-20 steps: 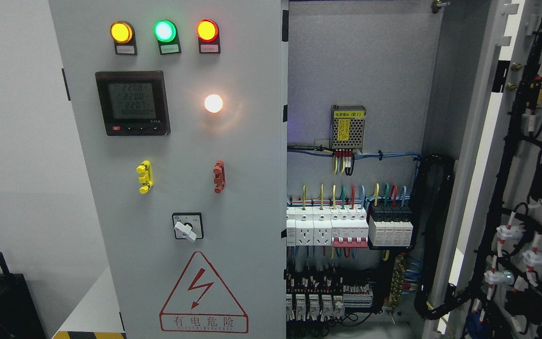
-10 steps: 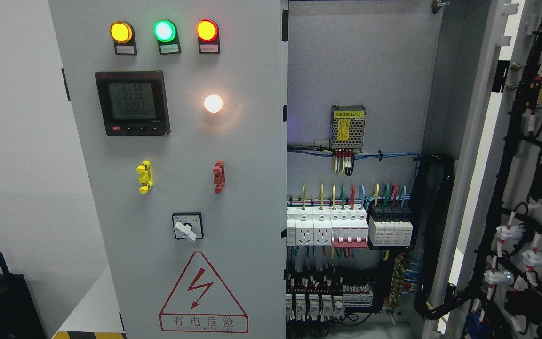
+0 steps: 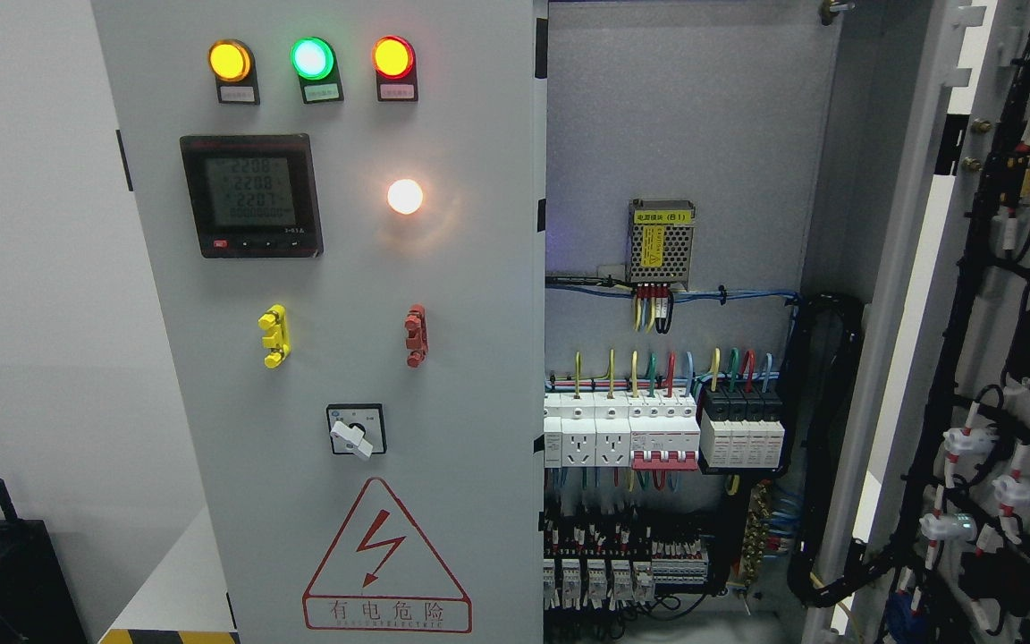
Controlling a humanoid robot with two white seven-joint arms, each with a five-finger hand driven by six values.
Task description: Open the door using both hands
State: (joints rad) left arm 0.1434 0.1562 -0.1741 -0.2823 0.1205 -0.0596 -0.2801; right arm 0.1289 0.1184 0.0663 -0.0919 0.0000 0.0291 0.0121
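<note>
Neither of the robot's hands nor arms shows in the head view, so the state of their fingers cannot be told. Nearest, at the far right, the right door [image 3: 1007,358] stands swung wide open, its inner face strung with black cable looms. Left of it the left door [image 3: 443,358] stays closed, carrying a meter [image 3: 251,196] reading 220.8, 220.8, 220.7, with amber, green and red lamps [image 3: 312,58] lit above it and a white lamp [image 3: 405,197] glowing beside it. Below the meter are a rotary switch [image 3: 355,430] and a red-edged warning triangle [image 3: 387,555] marked 有电危险. Deeper inside, between the doors, sit a row of breakers [image 3: 663,434] and, above them, a power supply [image 3: 660,241] with a yellow label.
</note>
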